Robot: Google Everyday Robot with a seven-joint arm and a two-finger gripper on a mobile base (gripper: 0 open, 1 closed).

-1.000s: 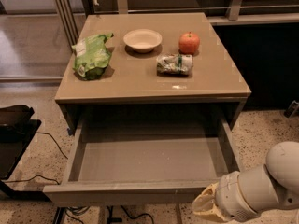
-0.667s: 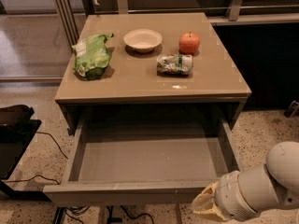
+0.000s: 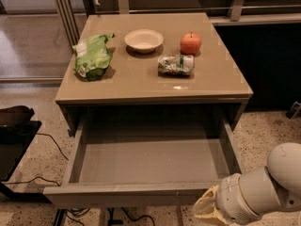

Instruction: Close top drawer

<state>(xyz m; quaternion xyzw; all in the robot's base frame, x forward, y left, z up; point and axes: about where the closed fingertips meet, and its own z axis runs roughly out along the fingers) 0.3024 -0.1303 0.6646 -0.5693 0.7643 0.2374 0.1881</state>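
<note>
The top drawer (image 3: 150, 161) is pulled far out of the grey-brown cabinet (image 3: 155, 86). Its smooth grey inside holds nothing, and its flat front (image 3: 127, 195) faces me at the bottom of the view. My arm (image 3: 263, 187) comes in from the lower right. My gripper (image 3: 207, 209) is at the bottom edge, just below the drawer front's right part. Its pale wrist and fingers show.
On the cabinet top lie a green chip bag (image 3: 93, 55), a white bowl (image 3: 144, 40), an orange-red fruit (image 3: 190, 43) and a crumpled snack packet (image 3: 176, 65). A black object (image 3: 14, 126) with cables stands on the floor at left. A railing (image 3: 235, 4) runs behind.
</note>
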